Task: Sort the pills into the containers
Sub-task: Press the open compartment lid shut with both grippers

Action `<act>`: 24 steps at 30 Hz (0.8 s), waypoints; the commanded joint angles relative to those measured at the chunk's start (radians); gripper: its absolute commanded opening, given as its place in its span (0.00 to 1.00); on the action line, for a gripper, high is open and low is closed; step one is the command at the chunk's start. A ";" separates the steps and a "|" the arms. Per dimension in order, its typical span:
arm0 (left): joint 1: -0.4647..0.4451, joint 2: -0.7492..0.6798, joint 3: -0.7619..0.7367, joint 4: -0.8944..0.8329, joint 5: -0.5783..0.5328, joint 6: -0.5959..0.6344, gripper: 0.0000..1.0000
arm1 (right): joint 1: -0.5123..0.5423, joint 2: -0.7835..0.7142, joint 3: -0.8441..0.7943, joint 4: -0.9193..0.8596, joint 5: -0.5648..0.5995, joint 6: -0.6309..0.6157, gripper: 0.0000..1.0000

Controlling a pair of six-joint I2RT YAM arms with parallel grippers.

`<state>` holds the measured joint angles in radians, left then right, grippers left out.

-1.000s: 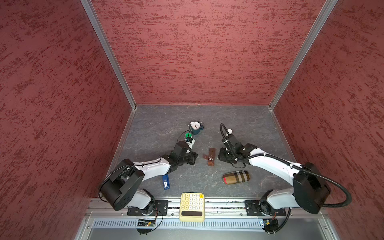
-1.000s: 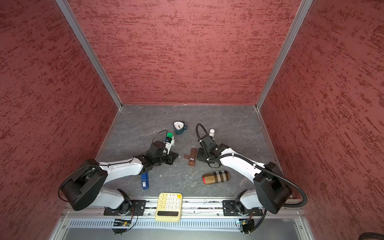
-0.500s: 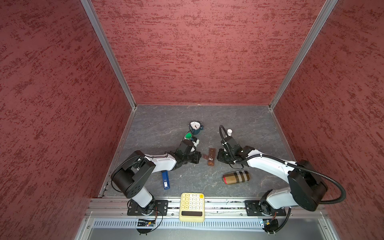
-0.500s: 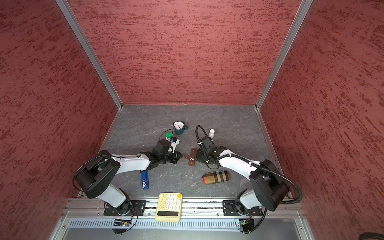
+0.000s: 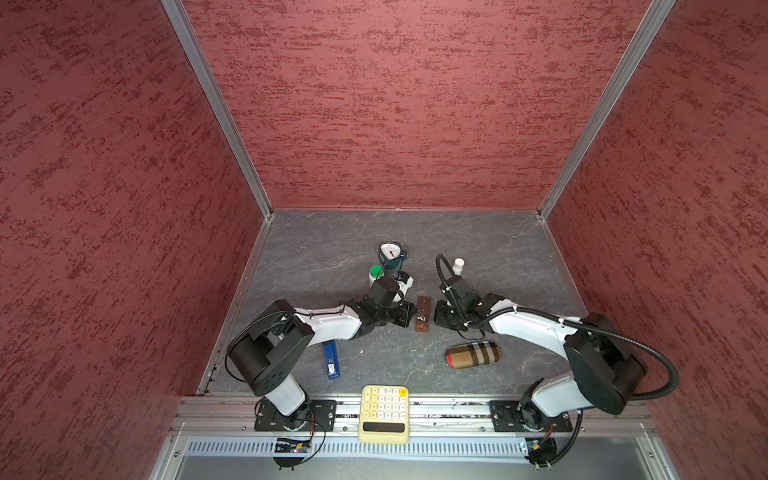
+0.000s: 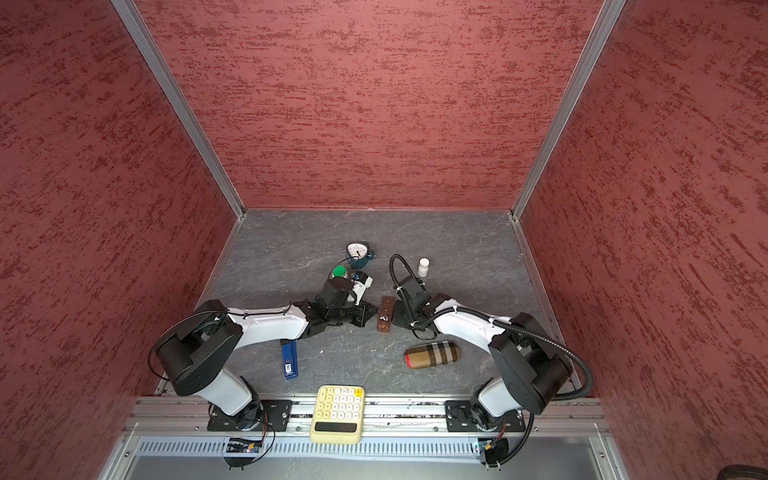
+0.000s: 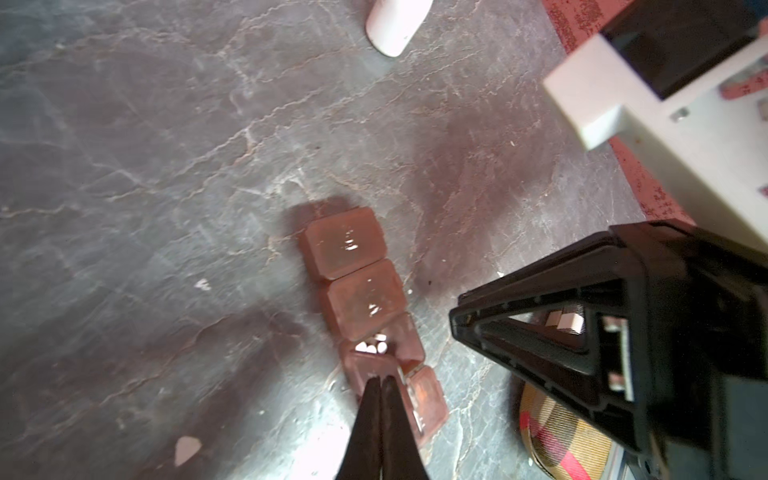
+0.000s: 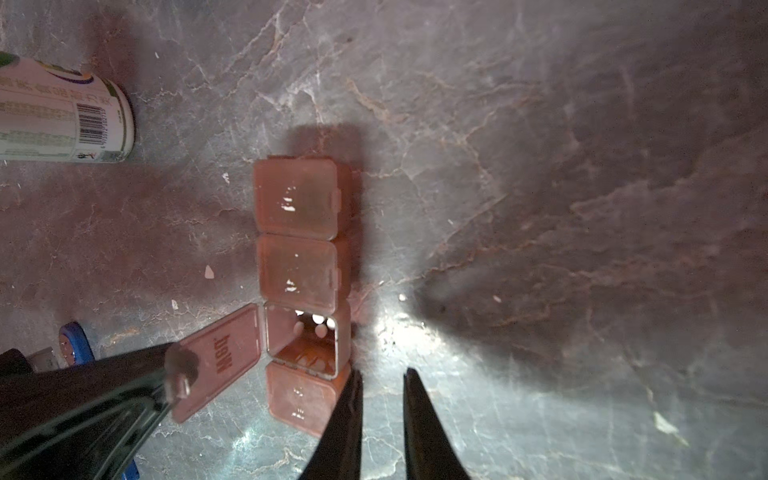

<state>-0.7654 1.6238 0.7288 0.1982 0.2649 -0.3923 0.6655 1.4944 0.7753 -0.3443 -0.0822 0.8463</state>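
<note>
Presently I find the strip of containers (image 5: pixel 422 314) lying flat about the middle of the surface (image 5: pixel 316 249). The lid (image 8: pixel 224 357) of the second compartment from the front-edge end stands thrown open. Several white pills (image 8: pixel 318 319) lie inside that compartment, and the other three lids are down. My left hand (image 7: pixel 380 378) is clenched, its tips touching the open lid. My right hand (image 8: pixel 382 372) is released and empty, tips slightly parted, just beside the strip's end compartment.
</note>
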 commanded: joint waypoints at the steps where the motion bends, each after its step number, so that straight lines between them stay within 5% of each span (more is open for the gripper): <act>1: -0.011 0.034 0.017 -0.017 0.009 0.013 0.04 | -0.004 -0.023 0.012 0.003 0.028 -0.002 0.22; 12: -0.019 0.087 0.047 -0.023 0.008 0.009 0.14 | -0.009 -0.126 0.016 0.016 0.012 -0.016 0.38; 24: -0.015 0.123 0.072 -0.050 0.025 0.006 0.17 | -0.030 -0.005 0.011 0.083 -0.067 -0.048 0.43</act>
<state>-0.7807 1.7248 0.7822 0.1715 0.2764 -0.3916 0.6491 1.4647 0.7761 -0.3103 -0.1184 0.8139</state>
